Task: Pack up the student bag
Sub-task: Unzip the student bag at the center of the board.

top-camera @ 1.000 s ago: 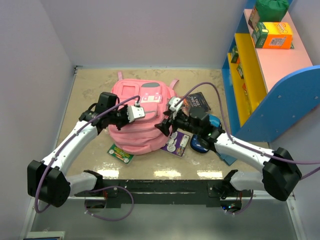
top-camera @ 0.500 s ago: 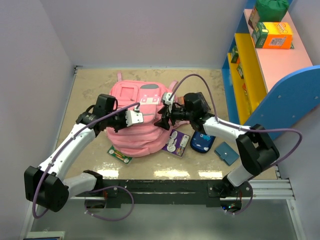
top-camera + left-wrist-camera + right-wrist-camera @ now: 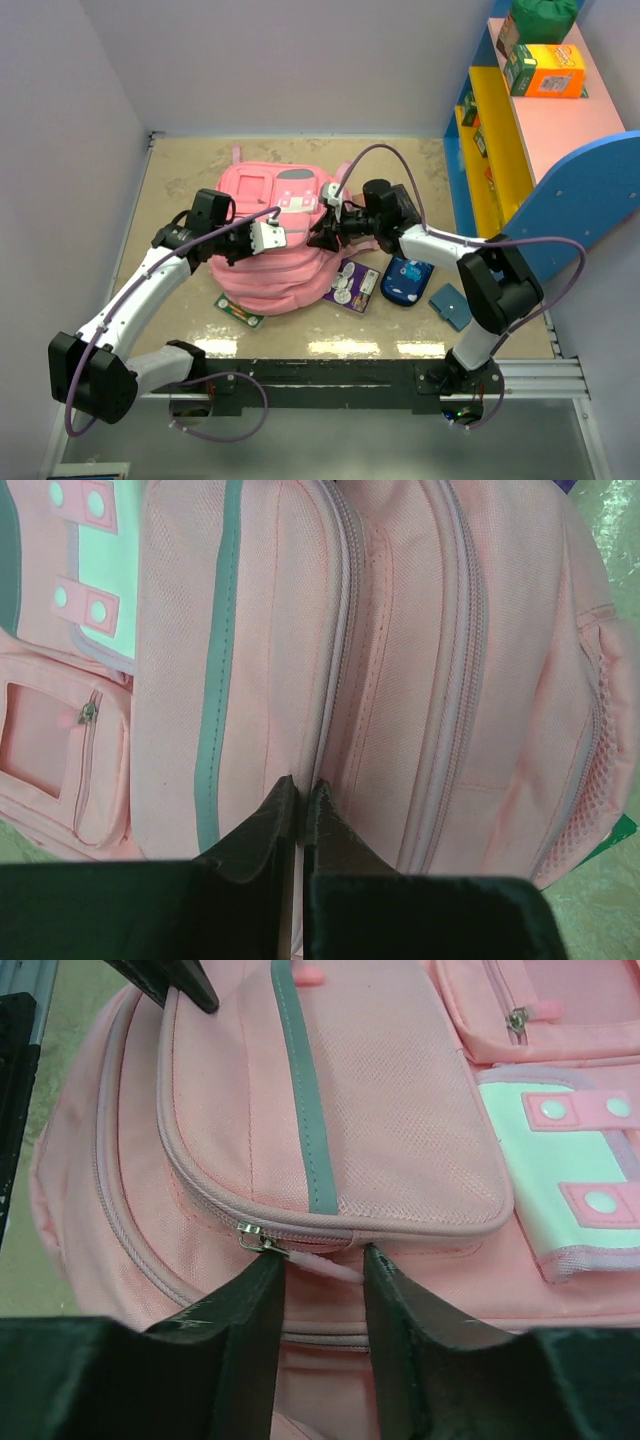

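Since the earlier frame the right arm has folded its elbow in, bringing its tool (image 3: 319,238) against the student bag (image 3: 262,282). The bag lies mid-worktop (image 3: 180,170). It looks soft and light and will likely bunch if grabbed, so the zip pull (image 3: 322,1263) is the better hold. The right tool stands apart astride that pull, holding nothing. The left tool (image 3: 302,790) appears pinched on a zip seam.

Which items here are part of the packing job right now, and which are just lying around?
In the job: student bag, its zip pull, left gripper, right gripper.

Lying about, untouched: dark-blue pencil case, purple card pack, green packet, blue square pad, orange box on the shelf.
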`<control>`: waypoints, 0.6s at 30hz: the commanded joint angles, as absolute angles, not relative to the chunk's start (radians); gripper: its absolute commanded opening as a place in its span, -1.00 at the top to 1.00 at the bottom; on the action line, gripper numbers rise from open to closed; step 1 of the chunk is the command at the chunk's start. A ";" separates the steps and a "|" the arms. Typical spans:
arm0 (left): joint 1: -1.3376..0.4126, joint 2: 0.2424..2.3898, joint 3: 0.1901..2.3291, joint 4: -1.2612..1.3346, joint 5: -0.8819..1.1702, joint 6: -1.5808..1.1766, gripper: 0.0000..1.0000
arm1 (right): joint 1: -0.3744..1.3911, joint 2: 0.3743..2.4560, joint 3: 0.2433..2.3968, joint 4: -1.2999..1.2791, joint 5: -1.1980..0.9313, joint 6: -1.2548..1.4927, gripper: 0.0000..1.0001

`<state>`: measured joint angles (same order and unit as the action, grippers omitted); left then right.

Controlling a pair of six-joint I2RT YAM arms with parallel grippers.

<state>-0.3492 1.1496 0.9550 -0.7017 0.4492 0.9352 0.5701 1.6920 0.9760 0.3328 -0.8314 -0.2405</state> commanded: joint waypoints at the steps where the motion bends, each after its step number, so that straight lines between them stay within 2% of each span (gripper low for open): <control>1: -0.359 1.132 0.973 -0.650 0.515 0.942 1.00 | 0.581 1.689 1.008 0.334 -0.881 -0.207 0.30; 2: -0.357 1.132 0.973 -0.649 0.515 0.936 1.00 | 0.583 1.684 1.000 0.342 -0.876 -0.199 0.38; 7: -0.357 1.134 0.965 -0.630 0.509 0.927 1.00 | 0.583 1.628 0.933 0.388 -0.853 -0.129 0.53; 10: -0.357 1.135 0.959 -0.618 0.505 0.923 1.00 | 0.586 1.589 0.897 0.426 -0.845 -0.104 0.71; 18: -0.359 1.129 0.960 -0.614 0.497 0.916 1.00 | 0.627 1.531 0.874 0.428 -0.796 -0.101 0.95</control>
